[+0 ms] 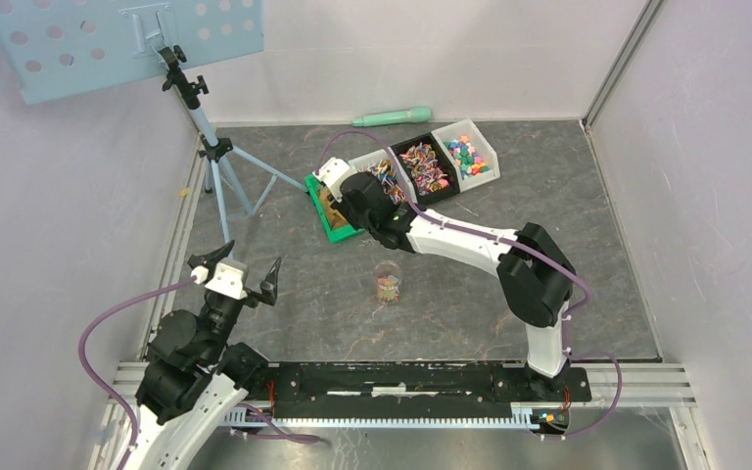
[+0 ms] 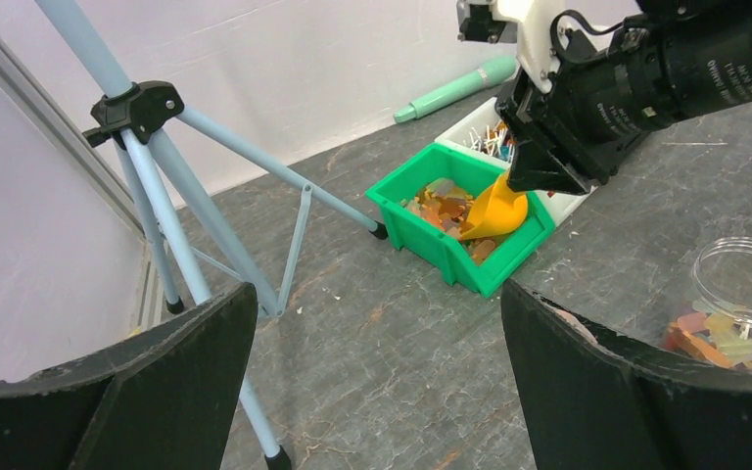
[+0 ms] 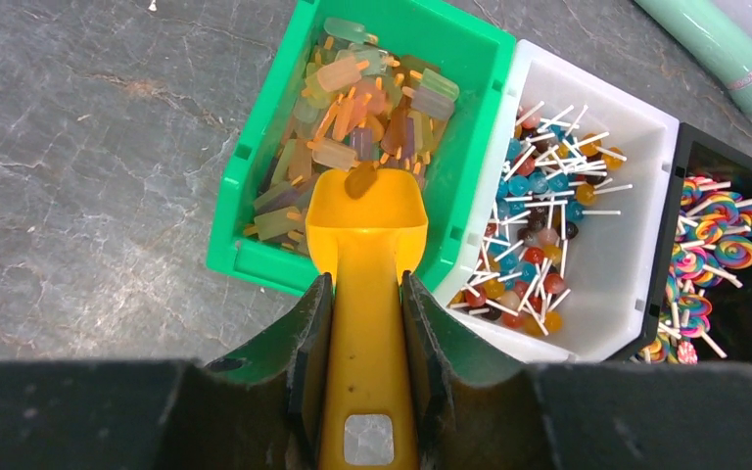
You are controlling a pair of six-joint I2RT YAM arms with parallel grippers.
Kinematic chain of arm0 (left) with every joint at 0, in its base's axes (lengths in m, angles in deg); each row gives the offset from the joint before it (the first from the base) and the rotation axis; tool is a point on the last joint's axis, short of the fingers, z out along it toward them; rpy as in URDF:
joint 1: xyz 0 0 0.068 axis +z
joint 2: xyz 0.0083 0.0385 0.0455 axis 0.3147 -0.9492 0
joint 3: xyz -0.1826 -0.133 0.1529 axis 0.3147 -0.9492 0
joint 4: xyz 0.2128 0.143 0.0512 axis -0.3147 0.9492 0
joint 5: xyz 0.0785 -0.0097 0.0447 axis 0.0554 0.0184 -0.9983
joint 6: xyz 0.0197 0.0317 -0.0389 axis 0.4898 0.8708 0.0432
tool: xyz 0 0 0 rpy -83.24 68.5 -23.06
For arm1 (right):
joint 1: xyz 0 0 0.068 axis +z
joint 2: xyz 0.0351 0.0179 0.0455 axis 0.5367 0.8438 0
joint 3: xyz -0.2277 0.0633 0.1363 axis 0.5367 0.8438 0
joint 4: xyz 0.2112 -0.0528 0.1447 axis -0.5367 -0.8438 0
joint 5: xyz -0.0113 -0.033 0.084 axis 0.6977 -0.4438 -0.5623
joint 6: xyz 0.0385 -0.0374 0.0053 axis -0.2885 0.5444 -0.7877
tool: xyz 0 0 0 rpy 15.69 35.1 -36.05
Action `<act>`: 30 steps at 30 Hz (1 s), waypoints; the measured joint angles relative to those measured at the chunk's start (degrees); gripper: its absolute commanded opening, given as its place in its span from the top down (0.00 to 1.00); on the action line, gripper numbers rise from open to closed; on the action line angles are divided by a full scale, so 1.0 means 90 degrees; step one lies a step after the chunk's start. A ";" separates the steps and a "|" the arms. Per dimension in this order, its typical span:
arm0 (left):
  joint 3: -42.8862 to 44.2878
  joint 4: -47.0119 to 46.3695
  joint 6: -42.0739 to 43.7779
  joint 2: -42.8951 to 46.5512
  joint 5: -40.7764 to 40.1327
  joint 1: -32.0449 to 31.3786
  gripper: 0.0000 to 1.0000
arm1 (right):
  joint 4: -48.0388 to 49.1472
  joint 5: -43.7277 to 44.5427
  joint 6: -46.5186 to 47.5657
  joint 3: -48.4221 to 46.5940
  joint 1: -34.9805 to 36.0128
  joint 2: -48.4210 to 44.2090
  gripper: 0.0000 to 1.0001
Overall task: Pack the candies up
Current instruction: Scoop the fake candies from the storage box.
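Right gripper (image 3: 365, 289) clamps the yellow scoop (image 3: 367, 220) by its handle, bowl dipped into the green bin (image 3: 255, 259) to gather candies (image 3: 338, 152); left gripper (image 1: 242, 269) hangs spread wide.

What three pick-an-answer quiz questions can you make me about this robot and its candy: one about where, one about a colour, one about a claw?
1. Where is the bowl of the yellow scoop?
A) inside a blue bucket
B) in the green bin
C) on a high shelf

2. What colour is the bin right next to the green bin?
A) white
B) purple
C) red

3. How is the left claw?
A) shut on the yellow scoop
B) shut on a ball
C) wide open, holding nothing

Answers:
1 B: the right claw grips the scoop's handle, and its bowl is dipped in among the candies in the green bin.
2 A: the white bin, full of lollipops, sits beside the green one.
3 C: its fingers stand far apart with nothing between them.
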 measured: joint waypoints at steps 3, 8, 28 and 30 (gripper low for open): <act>-0.0005 0.0000 0.0000 0.0000 -0.0005 0.0000 0.00 | 0.0257 -0.0005 0.0078 0.0000 -0.0007 0.0126 1.00; -0.0005 0.0000 0.0000 -0.0005 -0.0005 0.0000 0.00 | 0.1292 -0.0083 0.0117 0.0772 -0.0012 -0.0022 1.00; -0.0039 -0.0044 0.0000 -0.0041 -0.0002 0.0000 0.00 | 0.4488 -0.0406 0.0197 0.2657 -0.0143 -0.0284 1.00; -0.0039 -0.0044 0.0000 -0.0049 -0.0002 0.0000 0.00 | 0.4704 -0.0367 0.0199 0.2722 -0.0143 -0.0260 1.00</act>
